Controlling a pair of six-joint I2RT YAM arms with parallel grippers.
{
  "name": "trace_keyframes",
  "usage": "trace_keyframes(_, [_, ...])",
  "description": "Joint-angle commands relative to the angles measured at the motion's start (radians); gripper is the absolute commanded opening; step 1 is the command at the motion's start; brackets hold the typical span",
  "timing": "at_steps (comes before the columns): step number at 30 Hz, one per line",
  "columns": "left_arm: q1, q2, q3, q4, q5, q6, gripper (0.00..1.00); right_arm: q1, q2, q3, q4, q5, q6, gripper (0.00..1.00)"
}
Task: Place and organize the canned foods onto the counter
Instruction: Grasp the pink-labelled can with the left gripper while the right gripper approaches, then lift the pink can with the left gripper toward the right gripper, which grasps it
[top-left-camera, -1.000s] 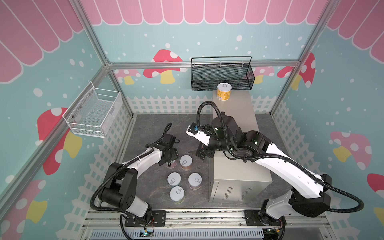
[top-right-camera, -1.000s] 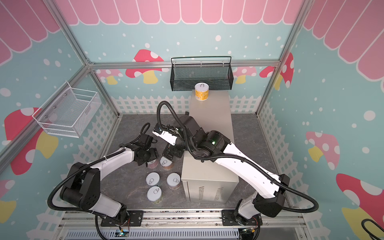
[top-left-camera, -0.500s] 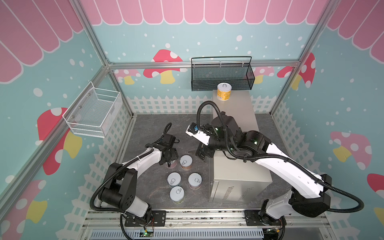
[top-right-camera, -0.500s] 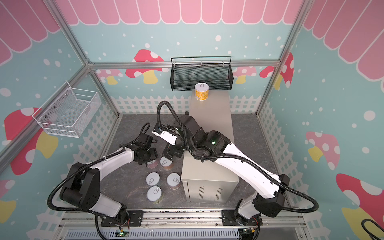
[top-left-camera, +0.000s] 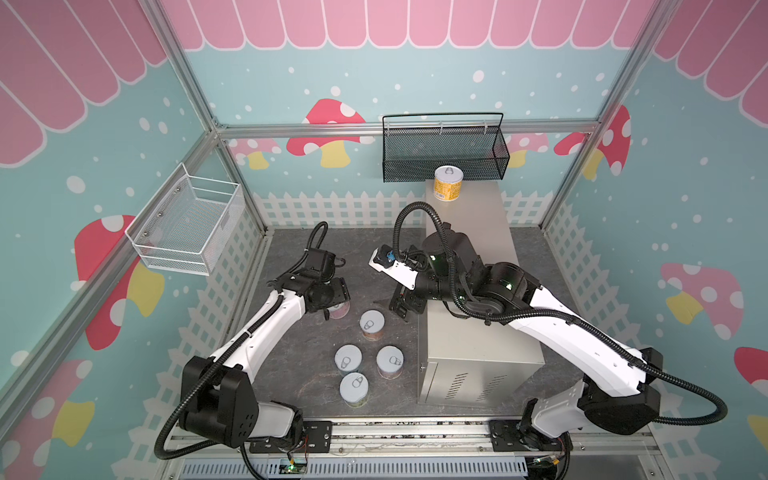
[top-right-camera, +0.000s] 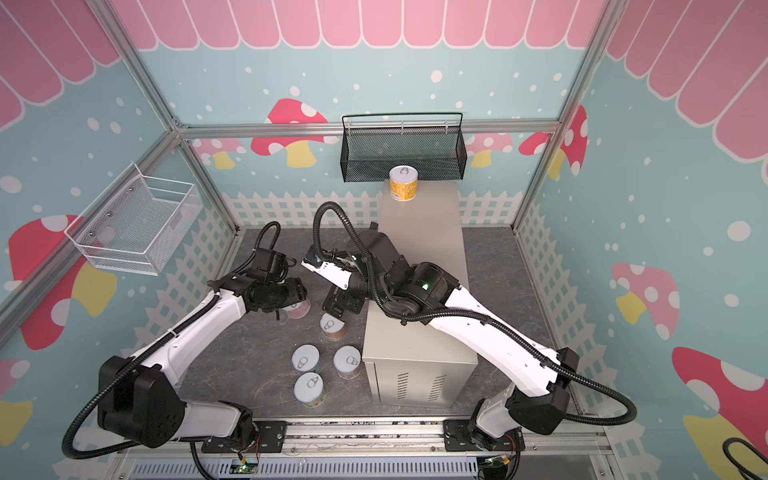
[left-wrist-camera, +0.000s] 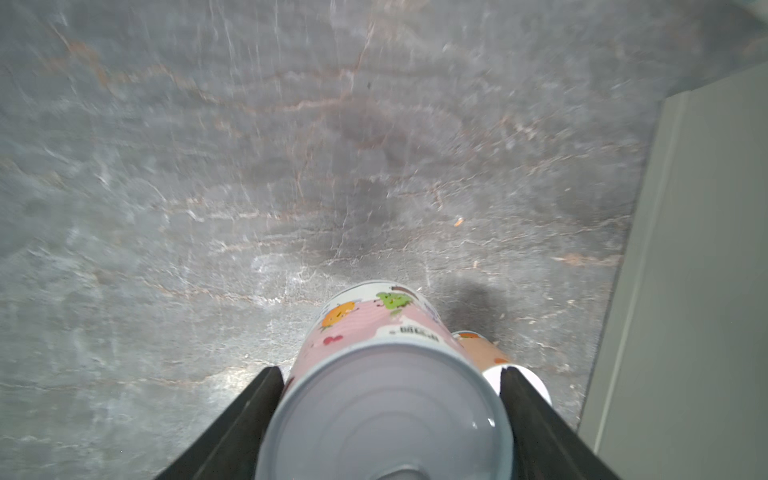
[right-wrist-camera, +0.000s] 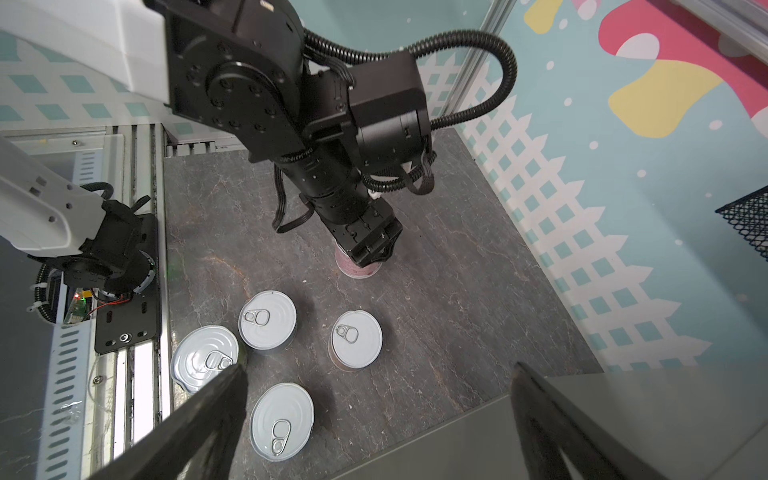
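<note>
My left gripper (left-wrist-camera: 388, 374) is shut on a pink-labelled can (left-wrist-camera: 386, 415) low over the dark floor, left of the other cans in both top views (top-left-camera: 340, 309) (top-right-camera: 300, 308). The can is off the floor. Several cans stand on the floor: an orange one (top-left-camera: 372, 325), two side by side (top-left-camera: 348, 358) (top-left-camera: 390, 360), and one nearest the front (top-left-camera: 353, 388). A yellow can (top-left-camera: 448, 183) stands at the far end of the counter (top-left-camera: 469, 216). My right gripper (right-wrist-camera: 378, 368) hangs open and empty beside the counter's left edge (top-left-camera: 405, 305).
A black mesh basket (top-left-camera: 444, 153) hangs on the back wall just behind the yellow can. A white wire basket (top-left-camera: 187, 226) is fixed to the left wall. White picket fencing lines the floor's edges, and the arm rail (top-left-camera: 374, 432) runs along the front.
The left gripper's jaws have closed in onto the pink can. The left gripper has risen, the right arm stays almost where it was, and the right gripper stays open.
</note>
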Motion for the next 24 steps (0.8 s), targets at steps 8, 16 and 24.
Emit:
trace_keyframes(8, [0.076, -0.111, 0.197, -0.177, 0.174, 0.174, 0.0, 0.007, -0.001, -0.016, 0.069, -0.071, -0.055, 0.99])
trace_keyframes(16, [0.128, -0.164, 0.299, -0.251, 0.266, 0.226, 0.0, 0.02, 0.045, -0.002, 0.104, -0.146, -0.099, 1.0])
trace_keyframes(24, [0.167, -0.209, 0.342, -0.256, 0.369, 0.252, 0.0, 0.03, 0.139, 0.034, 0.153, -0.184, -0.101, 0.99])
